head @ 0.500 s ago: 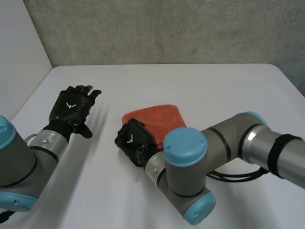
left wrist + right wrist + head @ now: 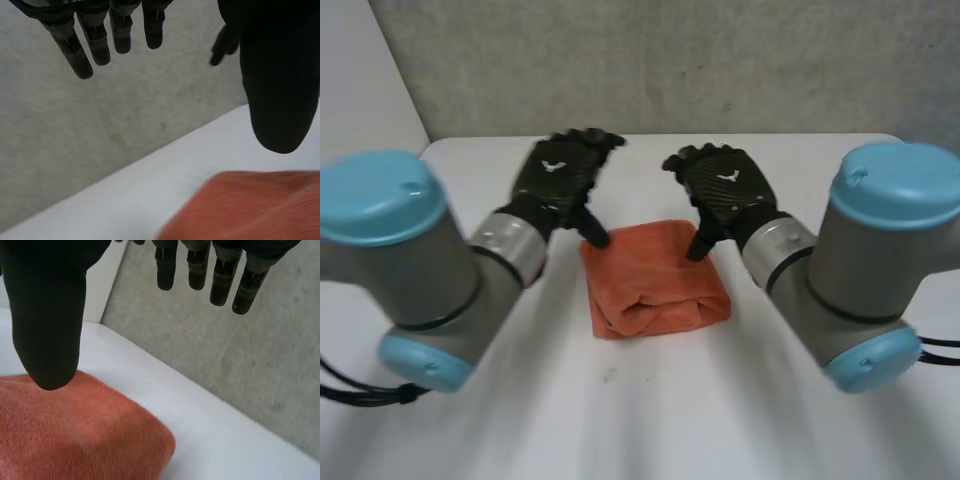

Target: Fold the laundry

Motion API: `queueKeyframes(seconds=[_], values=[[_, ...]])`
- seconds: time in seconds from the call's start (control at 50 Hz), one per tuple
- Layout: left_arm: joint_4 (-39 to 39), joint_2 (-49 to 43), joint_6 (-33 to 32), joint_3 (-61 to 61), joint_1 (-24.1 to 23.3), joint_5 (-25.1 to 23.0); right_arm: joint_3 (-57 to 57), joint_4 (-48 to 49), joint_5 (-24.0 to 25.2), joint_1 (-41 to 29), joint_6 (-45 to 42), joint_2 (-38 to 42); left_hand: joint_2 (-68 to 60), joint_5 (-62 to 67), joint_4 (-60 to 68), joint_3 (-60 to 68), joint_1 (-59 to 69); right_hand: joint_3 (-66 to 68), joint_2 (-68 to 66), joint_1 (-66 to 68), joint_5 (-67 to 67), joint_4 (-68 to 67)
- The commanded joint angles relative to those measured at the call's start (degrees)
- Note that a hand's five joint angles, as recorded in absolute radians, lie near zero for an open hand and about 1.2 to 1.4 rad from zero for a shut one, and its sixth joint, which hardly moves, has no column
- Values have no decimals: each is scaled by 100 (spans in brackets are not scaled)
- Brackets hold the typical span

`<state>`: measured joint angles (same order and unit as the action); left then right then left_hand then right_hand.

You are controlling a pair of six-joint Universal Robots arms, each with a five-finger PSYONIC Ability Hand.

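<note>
You have a folded orange-red terry cloth [image 2: 655,280], fuzzy nap, with a rounded rolled edge at its 6 o'clock, lying mid-way on the smooth white desk [image 2: 650,420]. The black left hand [image 2: 558,178] sits at the cloth's 11 o'clock, the black right hand [image 2: 725,185] at 1 o'clock. On both hands the fingers [image 2: 97,42] hang straight and spread, holding nothing, with thumbs pointing down over the far edge. Each weave-patterned hand back bears a white winged emblem.

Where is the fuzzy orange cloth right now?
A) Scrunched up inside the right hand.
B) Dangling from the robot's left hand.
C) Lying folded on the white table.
C: the folded orange cloth lies flat on the white table, with the open black left hand and open right hand above its far edge, gripping nothing.
</note>
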<state>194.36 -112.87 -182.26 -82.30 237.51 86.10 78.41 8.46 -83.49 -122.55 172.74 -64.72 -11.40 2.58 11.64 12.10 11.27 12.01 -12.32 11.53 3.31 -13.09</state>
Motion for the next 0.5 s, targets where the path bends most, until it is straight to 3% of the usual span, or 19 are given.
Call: queueKeyframes(seconds=[0.02, 0.12, 0.28, 0.4, 0.5], values=[[-451, -1052, 305, 794, -451, 697, -492, -721, 368, 327, 347, 616, -100, -18, 76, 30, 113, -201, 232, -153, -331, 309], [-460, -1570, 261, 786, -486, 1155, -1063, -1196, 439, 319, 331, 1321, -50, -68, 26, -20, 63, -201, 232, -153, -331, 309], [-486, -1870, 209, 523, -433, 1252, -1820, -1715, 448, 328, 234, 2262, 1, -118, -24, -71, 12, -201, 232, -153, -331, 309], [-495, -1651, -45, 285, -407, 1199, -1978, -1865, 500, 336, 181, 2271, 68, -185, -91, -138, -55, -201, 232, -153, -331, 309], [-478, -1264, -371, 241, -416, 1173, -1979, -1856, 491, 345, 225, 1763, 102, -219, -125, -172, -89, -201, 232, -153, -331, 309]])
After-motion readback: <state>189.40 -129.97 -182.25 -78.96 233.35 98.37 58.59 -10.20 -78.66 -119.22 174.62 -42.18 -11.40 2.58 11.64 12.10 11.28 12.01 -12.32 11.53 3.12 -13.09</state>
